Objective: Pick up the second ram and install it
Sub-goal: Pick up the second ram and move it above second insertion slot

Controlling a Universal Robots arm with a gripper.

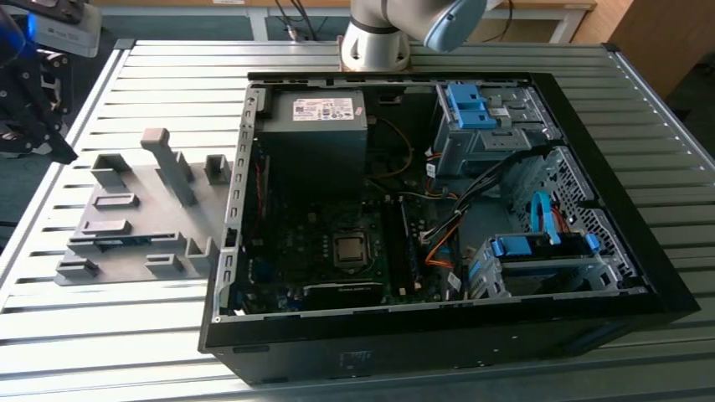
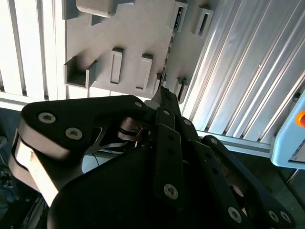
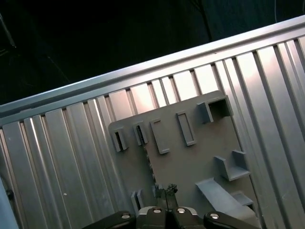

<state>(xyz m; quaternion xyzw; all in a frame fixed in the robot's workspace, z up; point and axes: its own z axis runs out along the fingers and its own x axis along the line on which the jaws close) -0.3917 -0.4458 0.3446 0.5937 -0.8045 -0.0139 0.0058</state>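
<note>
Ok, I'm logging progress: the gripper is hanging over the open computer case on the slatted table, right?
Not quite: the gripper hangs over the grey holder plate, which lies on the slatted table. The first wrist view shows it.

My worktop [image 1: 134,352] is one of those ribbed aluminium ones: silver slats [image 1: 100,331] running straight across, with a raised rim along the edges. The light's pretty strong. In the second wrist view the slats [image 2: 267,71] glare nearly white, and in the first wrist view they [image 3: 62,157] catch pale streaks. Off the edge on the exterior view's left the floor [image 1: 17,218] is dark blue-grey, and in the first wrist view it [image 3: 119,28] looks almost black. Behind the far edge there's a light wooden table [image 1: 564,10] on white legs, and a brown wooden panel [image 1: 659,38] sits in the corner on the exterior view's right.
</note>
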